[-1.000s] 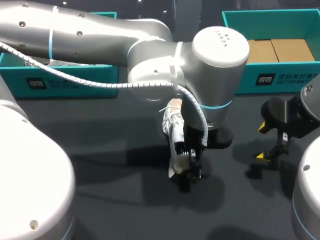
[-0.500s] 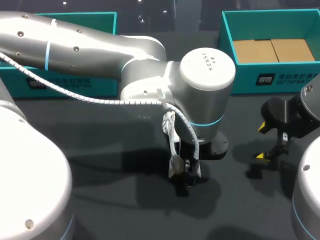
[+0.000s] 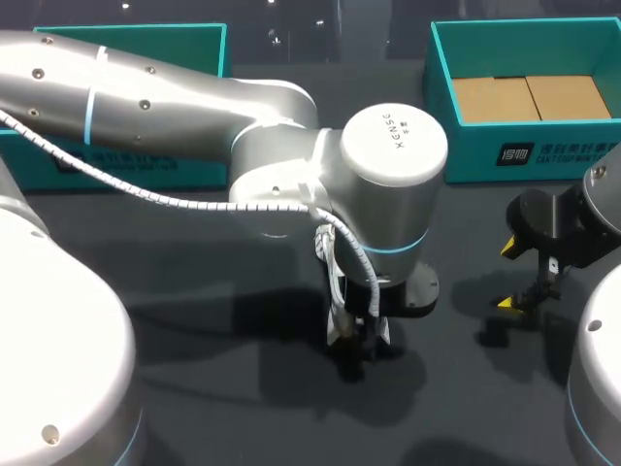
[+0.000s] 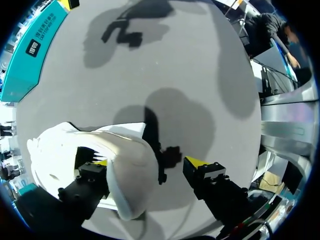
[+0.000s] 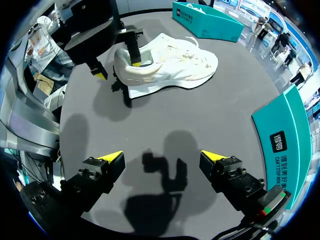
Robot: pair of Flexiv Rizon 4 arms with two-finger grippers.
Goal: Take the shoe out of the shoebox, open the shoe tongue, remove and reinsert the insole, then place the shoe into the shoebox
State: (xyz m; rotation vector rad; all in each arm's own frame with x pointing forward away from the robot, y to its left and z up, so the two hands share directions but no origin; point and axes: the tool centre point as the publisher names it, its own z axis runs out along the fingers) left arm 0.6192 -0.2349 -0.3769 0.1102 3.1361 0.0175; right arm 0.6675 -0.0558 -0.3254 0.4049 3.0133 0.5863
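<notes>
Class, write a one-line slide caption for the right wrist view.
Open right hand above the table; left hand, one finger inside the white shoe at its heel.

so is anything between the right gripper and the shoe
Nothing visible: bare table lies between the right gripper and the shoe. The left gripper sits at its heel, one finger inside.

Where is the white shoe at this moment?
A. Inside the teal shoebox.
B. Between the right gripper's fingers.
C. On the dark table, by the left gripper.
C: the white shoe stands on the table, with the left gripper at its heel.
</notes>
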